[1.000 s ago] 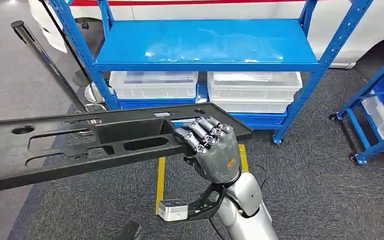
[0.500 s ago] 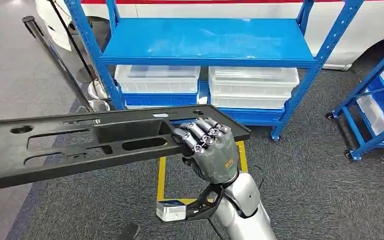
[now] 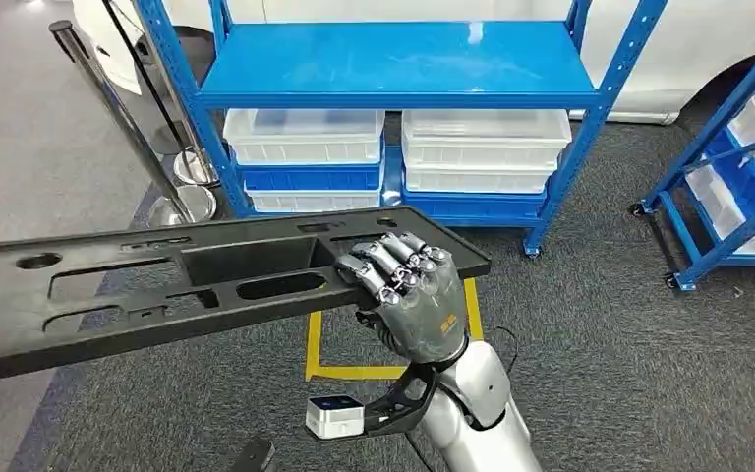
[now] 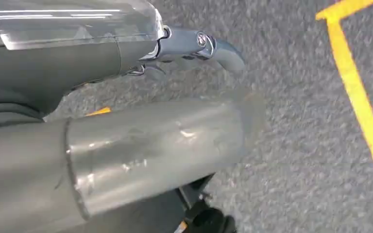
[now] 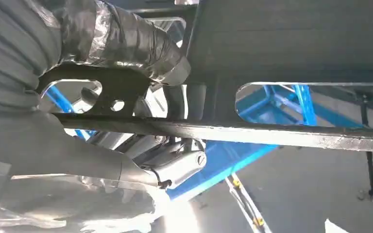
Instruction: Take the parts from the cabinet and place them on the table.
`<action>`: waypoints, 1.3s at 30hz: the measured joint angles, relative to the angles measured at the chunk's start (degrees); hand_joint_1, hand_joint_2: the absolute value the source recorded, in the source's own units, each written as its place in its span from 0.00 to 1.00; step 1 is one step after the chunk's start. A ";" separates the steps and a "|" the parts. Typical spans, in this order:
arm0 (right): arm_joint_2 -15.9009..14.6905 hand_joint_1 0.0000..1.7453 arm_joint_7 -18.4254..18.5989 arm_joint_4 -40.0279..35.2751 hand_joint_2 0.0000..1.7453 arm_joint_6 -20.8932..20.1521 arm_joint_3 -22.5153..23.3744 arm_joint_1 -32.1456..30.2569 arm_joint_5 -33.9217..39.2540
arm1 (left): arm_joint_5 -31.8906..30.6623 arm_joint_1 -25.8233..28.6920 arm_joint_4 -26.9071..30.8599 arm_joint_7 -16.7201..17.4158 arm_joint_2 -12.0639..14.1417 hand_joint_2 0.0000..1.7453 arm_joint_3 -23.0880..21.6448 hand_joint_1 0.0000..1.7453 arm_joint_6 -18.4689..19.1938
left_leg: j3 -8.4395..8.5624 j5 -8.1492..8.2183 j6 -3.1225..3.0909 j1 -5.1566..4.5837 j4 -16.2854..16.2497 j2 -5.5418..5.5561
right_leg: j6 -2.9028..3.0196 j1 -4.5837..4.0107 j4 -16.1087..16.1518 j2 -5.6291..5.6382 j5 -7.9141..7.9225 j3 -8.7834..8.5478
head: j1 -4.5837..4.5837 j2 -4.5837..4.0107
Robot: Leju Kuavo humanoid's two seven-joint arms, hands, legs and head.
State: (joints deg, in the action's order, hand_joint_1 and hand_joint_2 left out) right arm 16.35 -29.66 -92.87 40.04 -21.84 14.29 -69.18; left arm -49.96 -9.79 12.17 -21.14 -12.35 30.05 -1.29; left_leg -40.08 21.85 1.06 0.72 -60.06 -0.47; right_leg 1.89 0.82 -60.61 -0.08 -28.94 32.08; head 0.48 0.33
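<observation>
One long black panel with several cut-outs crosses the head view from 9 o'clock to the centre, gripped at its right end by one hand, the right hand. At 12 o'clock stands one blue shelving rack with four clear and two blue plastic bins in two stacks of three beneath its shelf. A second blue rack sits at 3 o'clock, and two chrome stanchion posts rise at 10 o'clock.

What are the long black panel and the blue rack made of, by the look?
Black panel: looks like moulded plastic, matte black with dull sheen; cut-out slots and recessed pockets suggest moulding, though painted metal can't be ruled out. The right hand grips it near one end. Blue rack: likely painted steel; glossy shelf reflecting light, and perforated uprights.
</observation>
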 joint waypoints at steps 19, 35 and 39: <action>0.81 1.00 0.28 1.12 1.00 0.00 0.00 0.66 -0.90 | 0.24 -0.58 0.13 0.13 0.09 0.00 -0.09 0.00 -0.15 | 9.18 3.49 -3.39 -0.76 4.25 -0.34 | -2.49 -0.06 -11.59 0.00 -3.84 11.23 | -0.09 0.00; 0.98 1.00 1.33 1.44 1.00 0.00 0.00 0.74 -2.58 | -0.92 -0.34 0.13 1.09 0.09 0.00 -0.92 0.00 0.13 | -2.76 11.66 0.63 0.03 -14.77 -0.04 | 0.44 -0.22 0.65 -0.29 2.58 2.98 | -0.04 0.00; 0.96 1.00 1.40 1.38 1.00 0.00 0.00 0.60 -2.82 | -0.90 -0.50 0.13 1.20 0.15 0.00 -1.11 0.00 0.13 | 6.30 5.60 0.07 -0.03 -7.34 0.03 | -0.01 -0.20 0.22 -0.17 5.15 6.54 | -0.04 0.00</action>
State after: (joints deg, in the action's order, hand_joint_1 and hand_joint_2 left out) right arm 17.31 -28.26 -91.49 40.04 -21.84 14.89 -72.00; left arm -50.86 -10.30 12.31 -19.94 -12.20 28.94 -1.16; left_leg -33.78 27.45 1.13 0.69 -67.40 -0.45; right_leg 1.87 0.62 -60.39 -0.25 -23.79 38.62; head 0.44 0.33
